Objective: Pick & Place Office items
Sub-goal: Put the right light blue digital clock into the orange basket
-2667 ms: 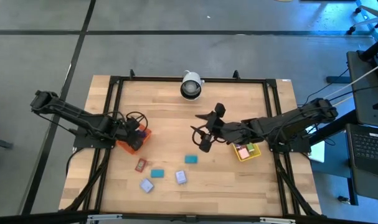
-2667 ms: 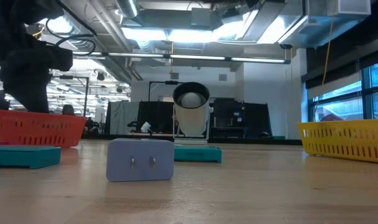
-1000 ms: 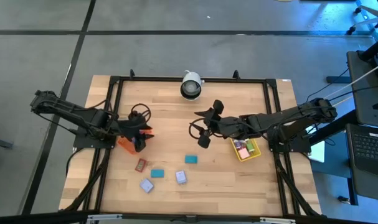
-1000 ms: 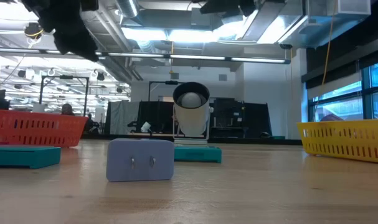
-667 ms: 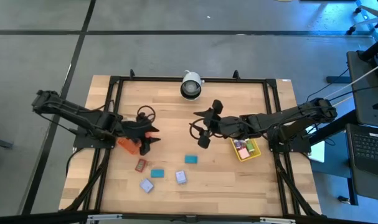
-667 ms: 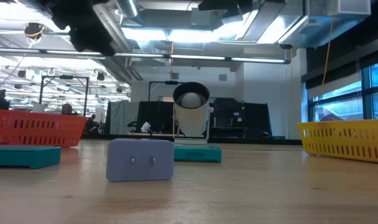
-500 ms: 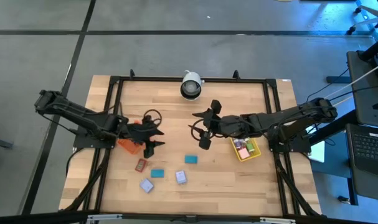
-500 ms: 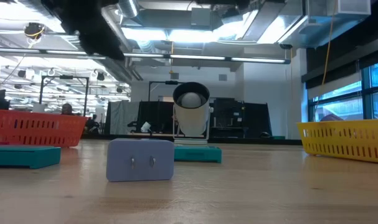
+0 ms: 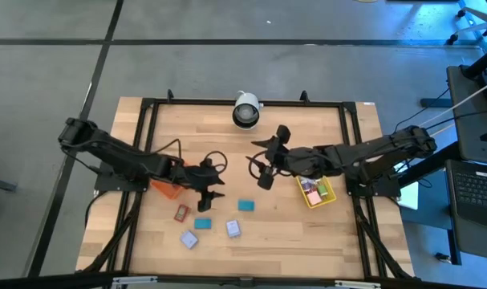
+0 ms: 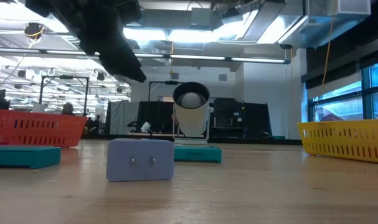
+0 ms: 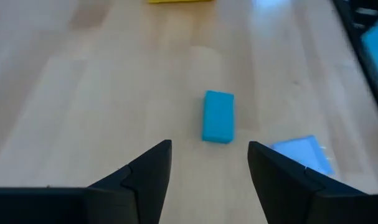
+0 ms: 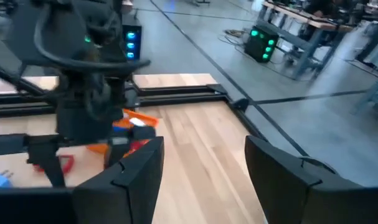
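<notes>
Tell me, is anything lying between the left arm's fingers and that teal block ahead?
No. The left wrist view shows only bare wood between the open left gripper and the teal block.

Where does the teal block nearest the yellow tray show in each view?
High view: teal block, mid-table, left of the yellow tray.
Low view: teal block behind the lavender block.
Left wrist view: teal block, centre.
Right wrist view: not seen.
Shared landmark: yellow tray.

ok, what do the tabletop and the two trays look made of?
Tabletop: wood, likely butcher-block; joined pale strips with visible grain, satin sheen.
Orange tray: probably moulded plastic; slotted walls, uniform colour.
Yellow tray: same slotted build, likely plastic too.
</notes>
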Robot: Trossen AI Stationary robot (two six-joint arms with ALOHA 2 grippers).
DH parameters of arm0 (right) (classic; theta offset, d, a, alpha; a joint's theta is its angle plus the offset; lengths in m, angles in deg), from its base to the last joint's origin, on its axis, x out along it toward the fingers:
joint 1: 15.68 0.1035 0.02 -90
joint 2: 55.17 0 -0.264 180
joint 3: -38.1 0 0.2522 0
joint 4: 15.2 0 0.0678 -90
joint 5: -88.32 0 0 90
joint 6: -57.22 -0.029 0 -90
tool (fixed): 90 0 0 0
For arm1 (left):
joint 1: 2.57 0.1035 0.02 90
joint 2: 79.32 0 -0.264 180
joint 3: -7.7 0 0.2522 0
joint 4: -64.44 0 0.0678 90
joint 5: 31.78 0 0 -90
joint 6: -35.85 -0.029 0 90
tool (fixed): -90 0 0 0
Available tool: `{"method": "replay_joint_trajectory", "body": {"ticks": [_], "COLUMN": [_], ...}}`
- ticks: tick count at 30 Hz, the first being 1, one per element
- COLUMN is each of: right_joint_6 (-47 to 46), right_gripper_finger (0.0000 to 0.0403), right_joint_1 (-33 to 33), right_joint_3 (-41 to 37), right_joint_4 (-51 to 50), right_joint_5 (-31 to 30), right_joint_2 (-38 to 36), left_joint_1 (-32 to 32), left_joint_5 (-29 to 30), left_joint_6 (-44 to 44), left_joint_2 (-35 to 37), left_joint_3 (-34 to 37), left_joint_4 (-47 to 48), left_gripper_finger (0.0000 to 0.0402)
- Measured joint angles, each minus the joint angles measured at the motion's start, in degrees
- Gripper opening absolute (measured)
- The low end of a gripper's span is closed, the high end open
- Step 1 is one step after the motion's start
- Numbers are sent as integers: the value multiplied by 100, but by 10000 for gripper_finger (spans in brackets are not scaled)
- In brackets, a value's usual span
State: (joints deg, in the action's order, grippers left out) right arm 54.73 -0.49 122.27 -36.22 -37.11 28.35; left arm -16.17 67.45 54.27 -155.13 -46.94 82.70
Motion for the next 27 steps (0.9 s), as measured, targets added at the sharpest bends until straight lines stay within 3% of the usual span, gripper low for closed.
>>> {"method": "replay_joint_trajectory", "body": {"ticks": [4, 11, 18, 22, 27], "right_joint_6": [18, -174, -410, -120, 50], "right_gripper_finger": [223, 223, 223, 223, 223], "right_joint_1": [-7, -15, -37, -7, 51], "right_joint_3": [0, 0, -284, -834, -1912], "right_joint_4": [-60, -655, -682, 230, 1148], "right_joint_5": [216, -639, -639, -608, -679], "right_joint_2": [2, 2, -126, -756, -2077], "left_joint_1": [-92, -96, -136, -145, -127], "left_joint_5": [-197, -193, -217, -254, -232], "left_joint_6": [-278, -413, -691, -778, -773], "left_joint_2": [-359, -1086, -1593, -1675, -1683], "left_joint_3": [0, -2, -454, -607, -612], "left_joint_4": [-557, -1095, -1006, -1001, -989], "left_gripper_finger": [223, 239, 233, 232, 235]}}
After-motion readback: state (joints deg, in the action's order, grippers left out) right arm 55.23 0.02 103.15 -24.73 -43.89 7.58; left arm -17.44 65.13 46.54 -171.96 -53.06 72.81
